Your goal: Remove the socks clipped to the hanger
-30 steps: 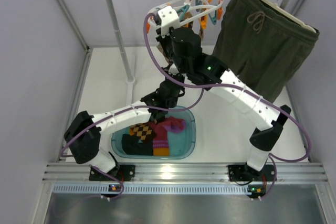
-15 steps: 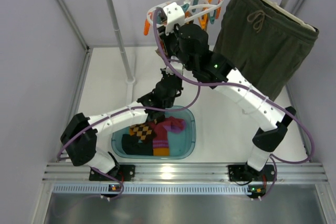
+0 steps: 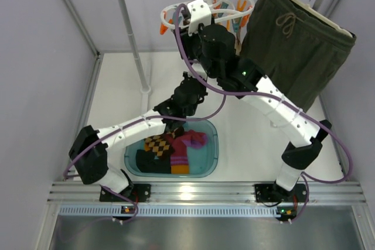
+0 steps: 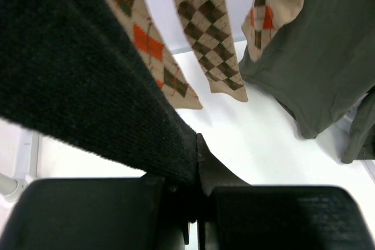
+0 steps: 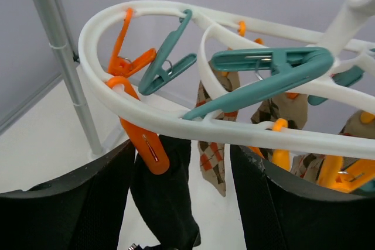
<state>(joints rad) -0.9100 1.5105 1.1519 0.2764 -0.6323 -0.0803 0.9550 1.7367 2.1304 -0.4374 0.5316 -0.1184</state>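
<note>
Pressure is best applied squarely on the peg by the spread right tool; the black sock (pinched in the left tool) is lifted.

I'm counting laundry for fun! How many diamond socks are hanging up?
3 diamond socks show in the left wrist view: one beside the black sock, one in the middle, one on the right by the green shorts. More may be hidden.

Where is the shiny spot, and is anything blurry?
Top view: glare on the silver metal rail. Left wrist view: the plain black knit sock looms huge, yet fairly crisp. Right wrist view: the white plastic ring hanger looks sharp.
</note>
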